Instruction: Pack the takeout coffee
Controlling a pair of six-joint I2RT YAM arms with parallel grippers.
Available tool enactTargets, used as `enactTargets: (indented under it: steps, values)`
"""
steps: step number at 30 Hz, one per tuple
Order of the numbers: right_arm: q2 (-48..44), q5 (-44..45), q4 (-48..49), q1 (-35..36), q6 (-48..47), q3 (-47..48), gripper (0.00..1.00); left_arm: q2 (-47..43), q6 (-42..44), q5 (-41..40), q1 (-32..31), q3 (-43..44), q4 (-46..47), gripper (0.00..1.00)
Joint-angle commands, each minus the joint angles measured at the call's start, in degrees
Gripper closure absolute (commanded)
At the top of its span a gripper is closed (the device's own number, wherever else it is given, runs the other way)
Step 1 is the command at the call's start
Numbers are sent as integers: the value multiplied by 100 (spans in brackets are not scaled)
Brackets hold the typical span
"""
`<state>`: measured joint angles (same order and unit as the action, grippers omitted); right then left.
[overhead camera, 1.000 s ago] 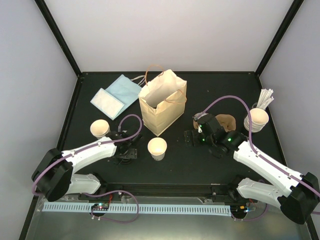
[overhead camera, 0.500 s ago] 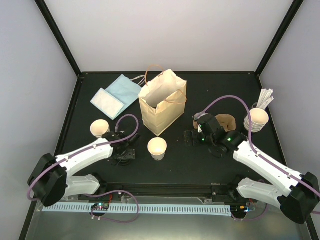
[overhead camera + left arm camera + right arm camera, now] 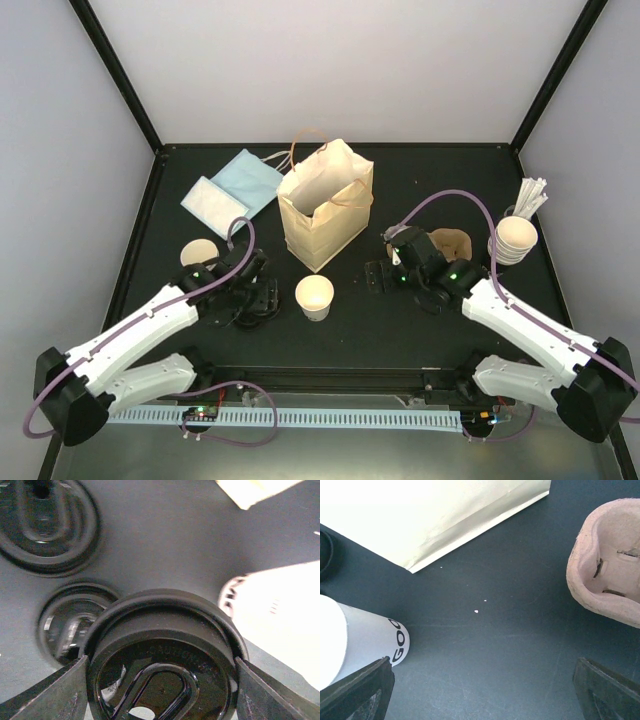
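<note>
The takeout coffee, a cream paper cup (image 3: 314, 296) with an open top, stands at the table's middle in front of the paper bag (image 3: 325, 205). It shows as a pale shape (image 3: 280, 615) in the left wrist view and as a white side with black letters (image 3: 355, 640) in the right wrist view. My left gripper (image 3: 248, 298) (image 3: 160, 680) is to the cup's left and is shut on a black lid (image 3: 160, 645) across its rim. My right gripper (image 3: 381, 272) (image 3: 482, 690) hangs open over bare table, to the cup's right.
Two more black lids (image 3: 47, 525) (image 3: 75, 622) lie under the left gripper. A second single cup (image 3: 198, 253) stands to the left. A brown pulp carrier (image 3: 452, 243) (image 3: 610, 565) and a cup stack with white sticks (image 3: 515, 238) are at the right. Blue and white packets (image 3: 232, 190) lie at the back left.
The left arm has swung and raised its wrist, carrying the black lid slightly up and right. The right gripper has barely shifted.
</note>
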<state>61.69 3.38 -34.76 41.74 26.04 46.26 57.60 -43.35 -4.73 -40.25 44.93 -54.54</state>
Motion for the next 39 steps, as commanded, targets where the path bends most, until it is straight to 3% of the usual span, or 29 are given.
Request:
enactTargets:
  steps: [1, 12, 26, 39]
  values:
    - [11, -119, 137, -17, -26, 182, 0, -242, 508, 1136, -37, 257, 479, 38]
    - [-51, -198, 86, -23, -27, 139, 0, 65, 1072, 1563, -214, 490, 919, 41]
    - [-66, -220, 31, -18, -41, 114, 0, 1161, 1668, 392, -1282, 1666, 706, 40]
    - [-135, -235, 45, -19, -50, 70, 0, 1761, 1949, 135, -1454, 1976, 572, 41]
